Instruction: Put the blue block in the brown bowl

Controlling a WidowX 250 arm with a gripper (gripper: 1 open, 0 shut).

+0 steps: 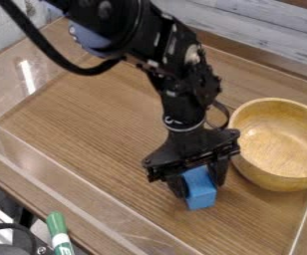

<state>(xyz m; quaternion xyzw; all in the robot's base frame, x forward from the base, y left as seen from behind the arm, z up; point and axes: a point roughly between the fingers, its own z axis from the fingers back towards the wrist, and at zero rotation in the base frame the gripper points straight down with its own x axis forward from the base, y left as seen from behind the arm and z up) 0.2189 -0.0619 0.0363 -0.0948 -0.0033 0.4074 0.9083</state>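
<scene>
The blue block [200, 190] lies on the wooden table just left of the brown bowl [287, 149]. My gripper [197, 180] points almost straight down over the block, and its black fingers [173, 175] press against the block's two sides, shut on it. The block's upper part is hidden by the fingers and still appears to rest on the table. The bowl is light wood, round, and holds nothing.
A transparent raised border [63, 179] runs along the front and left of the wooden table [90, 120]. A green-capped marker [59, 235] lies outside it at the bottom left. The black arm [156, 50] reaches in from the upper left.
</scene>
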